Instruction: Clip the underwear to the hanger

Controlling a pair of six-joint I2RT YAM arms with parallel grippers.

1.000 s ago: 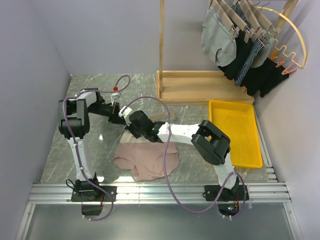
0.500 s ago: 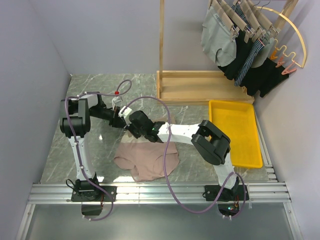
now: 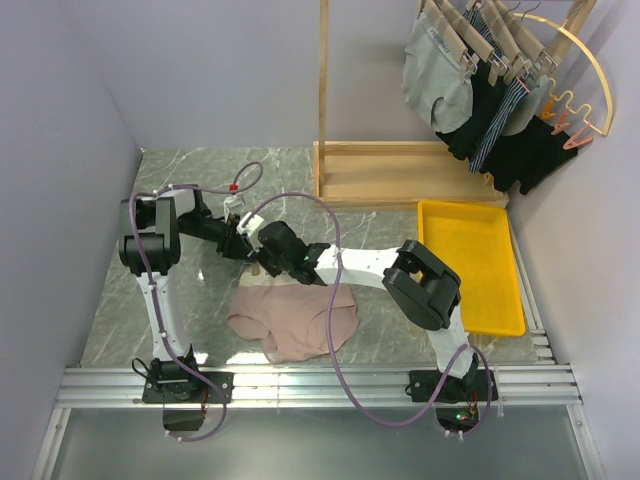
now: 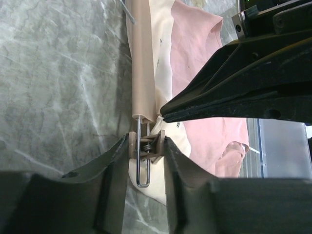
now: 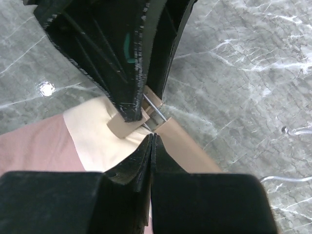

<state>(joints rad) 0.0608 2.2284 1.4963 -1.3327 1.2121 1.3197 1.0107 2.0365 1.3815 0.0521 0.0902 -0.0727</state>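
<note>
The dusty-pink underwear lies flat on the marble table, and its cream waistband runs along the light-wood hanger bar. My left gripper is partly open around the wooden end clip, one finger against each side. In the top view it meets my right gripper. My right gripper is shut with its tips on the waistband right at the clip, beside the bar. The hanger's far clip is hidden.
A yellow tray sits at the right. A wooden rack base stands behind it, with grey, black and striped garments hung above and a gold wire arch. A metal rail borders the near edge.
My left gripper has moved down and opened around the hanger's end clip next to my right gripper. The right arm and the underwear have barely moved.
</note>
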